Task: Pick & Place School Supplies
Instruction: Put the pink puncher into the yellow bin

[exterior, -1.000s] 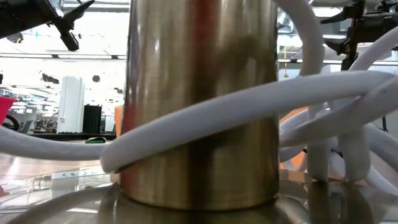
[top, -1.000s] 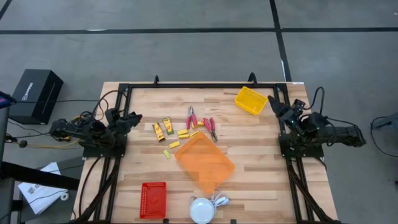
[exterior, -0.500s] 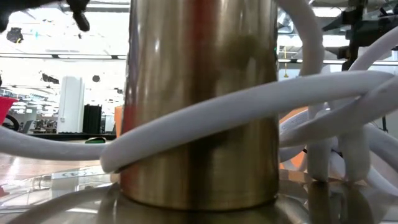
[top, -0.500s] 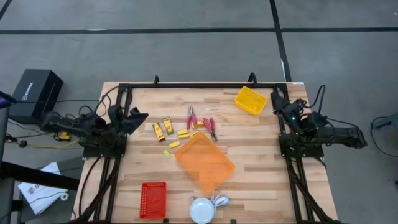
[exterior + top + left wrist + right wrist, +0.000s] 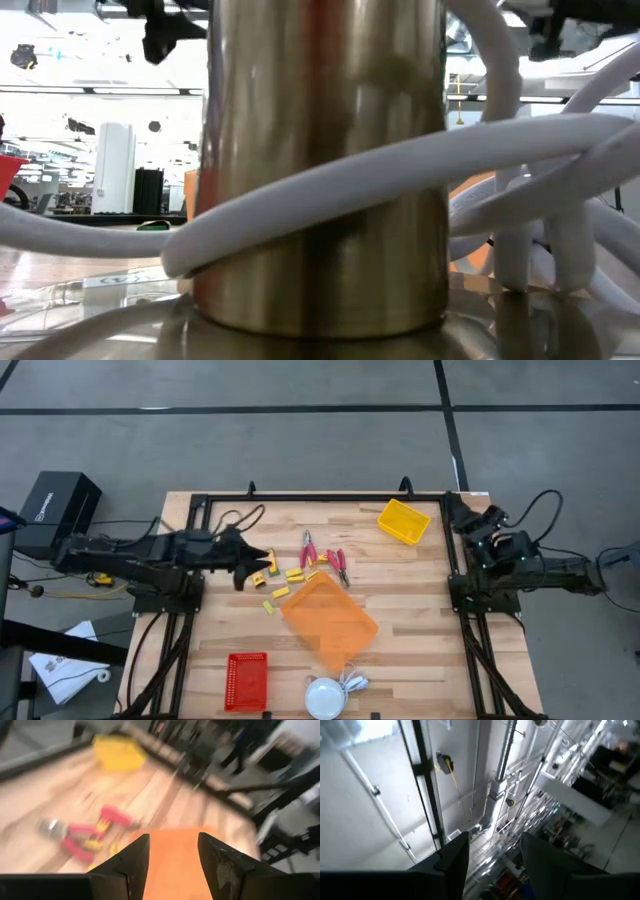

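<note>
Two red-handled scissor-like tools point(image 5: 308, 548) point(image 5: 340, 564) lie on the wooden table left of its middle; they show blurred point(image 5: 80, 834) in the left wrist view. Orange-yellow packets point(image 5: 270, 566) and small yellow blocks point(image 5: 295, 573) lie beside them. My left gripper point(image 5: 252, 557) hovers open above the packets and partly hides them; its fingers point(image 5: 132, 862) hold nothing. My right gripper point(image 5: 456, 510) stands at the table's far right, open point(image 5: 493, 845), tipped up toward the ceiling.
An orange tray point(image 5: 330, 618) lies tilted mid-table and a yellow bin point(image 5: 403, 521) sits at the far right. A red bin point(image 5: 246, 681) and a white dome with a cord point(image 5: 325, 698) sit at the near edge. A brass cylinder point(image 5: 325, 170) wrapped in white cord fills the low view.
My left gripper has swung out from the table's left edge toward the middle, sinking and levelling out, and now hangs over the packets. My right gripper has risen and tipped upward at the right edge. The supplies have stayed put.
</note>
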